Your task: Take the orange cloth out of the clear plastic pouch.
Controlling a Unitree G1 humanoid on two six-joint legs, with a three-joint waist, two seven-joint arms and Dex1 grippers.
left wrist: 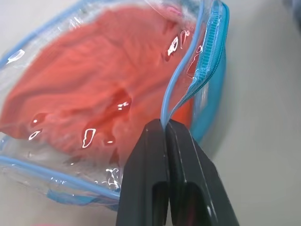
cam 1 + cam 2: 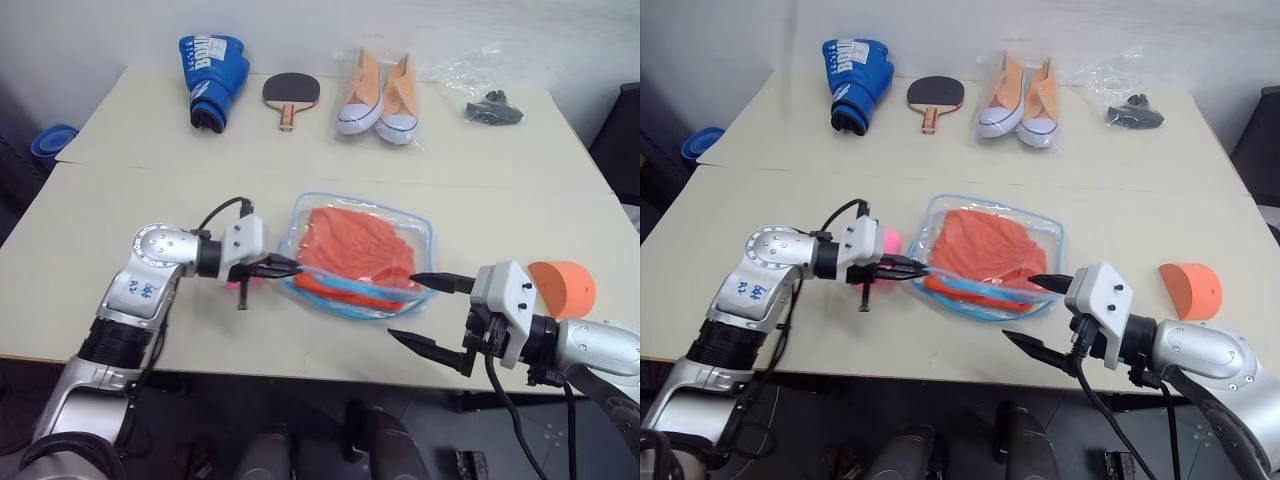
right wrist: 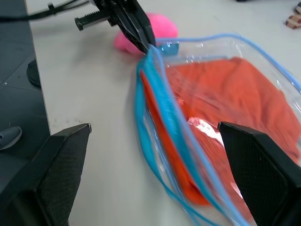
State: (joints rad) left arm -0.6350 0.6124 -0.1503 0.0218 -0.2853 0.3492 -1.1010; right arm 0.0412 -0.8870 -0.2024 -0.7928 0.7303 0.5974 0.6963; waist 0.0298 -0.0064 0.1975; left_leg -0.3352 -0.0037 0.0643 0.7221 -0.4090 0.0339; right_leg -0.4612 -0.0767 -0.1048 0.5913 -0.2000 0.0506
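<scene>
1. Left gripper (image 2: 283, 267): clamped on the blue-edged rim of the clear plastic pouch (image 2: 300, 214) at its near-left corner, fingers pressed together over the thin edging by the zip, as seen in the left wrist view.
2. Right gripper (image 2: 425, 312): spread wide and holding nothing, one finger just at the pouch's near-right corner, the other hanging over the table in front of the pouch. Whether the upper finger touches the plastic: hard to tell.
3. Orange cloth (image 2: 355, 246): bunched and wholly inside the pouch, pressed against the clear wall, no part of it past the rim.
4. Pouch itself: lying on the table between the two grippers, mouth along the near side, with the two blue rims parted a little in the right wrist view, so probably unzipped at least partway.
5. Done so far, judging by the layout: one rim pinned, mouth started. Left to do: widen the mouth or brace it, reach in with the free gripper, pinch the fabric, draw it fully clear.
6. Nearby but not part of the job: a pink object (image 2: 890, 241) just behind the left gripper, a small rigid orange cup (image 2: 1191, 290) by the right arm.
7. Along the far edge: a blue boxing glove (image 2: 213, 78), a table tennis paddle (image 2: 290, 93), bagged sneakers (image 2: 380, 95), a clear bag of black items (image 2: 490, 105).
</scene>
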